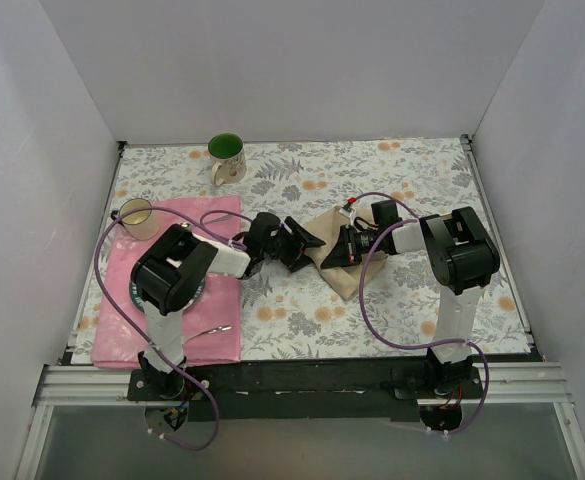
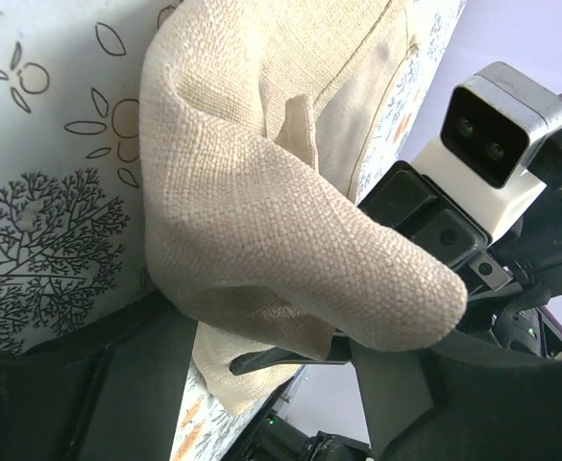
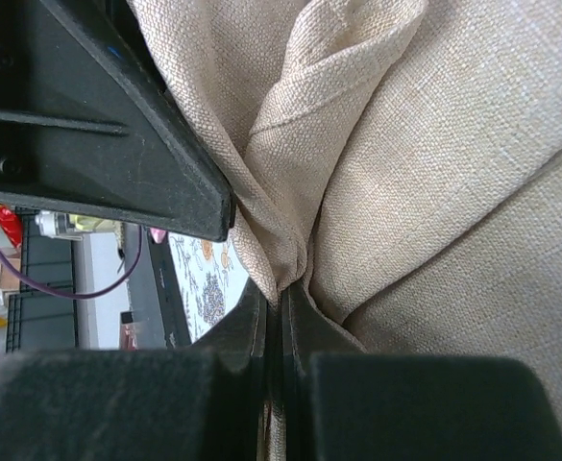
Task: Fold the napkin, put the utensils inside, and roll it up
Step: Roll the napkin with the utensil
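The napkin (image 1: 344, 275) lies rumpled mid-worktop on the floral tablecloth (image 1: 402, 180), between the two grippers. The right gripper (image 3: 281, 296) is clamped tight on a pinched fold of it. The left gripper (image 1: 304, 242) has a hump of the cloth across its parted fingers; whether it grips, I cannot tell. A pink placemat (image 1: 112, 292) lies left, a mug (image 1: 227, 158) beyond.

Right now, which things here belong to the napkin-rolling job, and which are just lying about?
Job: napkin; silver utensil.
Lying about: mug; amber glass; pink placemat; floral tablecloth.
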`<state>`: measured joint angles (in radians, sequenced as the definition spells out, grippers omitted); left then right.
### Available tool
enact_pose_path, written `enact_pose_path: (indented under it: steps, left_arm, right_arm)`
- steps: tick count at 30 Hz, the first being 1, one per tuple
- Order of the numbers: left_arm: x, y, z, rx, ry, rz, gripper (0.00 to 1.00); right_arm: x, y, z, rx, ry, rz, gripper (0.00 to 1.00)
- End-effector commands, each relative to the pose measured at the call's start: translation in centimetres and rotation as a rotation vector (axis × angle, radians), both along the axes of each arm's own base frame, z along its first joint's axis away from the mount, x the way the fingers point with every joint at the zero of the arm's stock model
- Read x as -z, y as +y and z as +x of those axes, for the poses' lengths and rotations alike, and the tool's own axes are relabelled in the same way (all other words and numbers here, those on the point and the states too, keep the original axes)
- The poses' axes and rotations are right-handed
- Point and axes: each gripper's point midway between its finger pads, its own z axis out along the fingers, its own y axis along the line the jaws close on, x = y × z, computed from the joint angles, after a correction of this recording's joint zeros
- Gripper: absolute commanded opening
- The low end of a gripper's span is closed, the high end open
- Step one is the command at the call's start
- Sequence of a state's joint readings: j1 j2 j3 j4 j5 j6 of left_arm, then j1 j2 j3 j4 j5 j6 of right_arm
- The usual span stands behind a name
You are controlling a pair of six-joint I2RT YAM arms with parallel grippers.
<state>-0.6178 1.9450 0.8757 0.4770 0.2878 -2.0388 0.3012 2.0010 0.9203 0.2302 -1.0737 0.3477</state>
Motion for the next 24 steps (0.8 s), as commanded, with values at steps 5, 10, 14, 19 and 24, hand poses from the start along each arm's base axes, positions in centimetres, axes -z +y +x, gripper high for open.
enact_pose_path:
  steps: [5, 10, 14, 19, 24]
  left_arm:
    - [3.5, 3.6, -1.7, -0.014, 0.080, 0.225, 0.80]
    - [2.6, 5.7, -4.9, 0.041, 0.089, 0.269, 0.89]
    - [-0.6, 5.8, -5.4, 0.095, -0.006, 0.255, 0.79]
    - [-4.0, 3.6, -4.7, 0.206, -0.165, 0.169, 0.28]
    - [-6.1, 0.9, -3.0, 0.272, -0.257, 0.072, 0.01]
  right_arm:
    - [-0.5, 0.0, -0.3, -0.036, 0.007, 0.000, 0.01]
    - [-0.2, -0.3, 0.2, -0.024, -0.003, -0.022, 0.01]
    - [0.6, -0.7, 0.3, -0.028, -0.014, -0.066, 0.01]
    - [1.1, -0.8, 0.5, -0.023, -0.022, -0.090, 0.01]
    - [1.4, -1.1, 0.4, -0.021, -0.016, -0.117, 0.01]
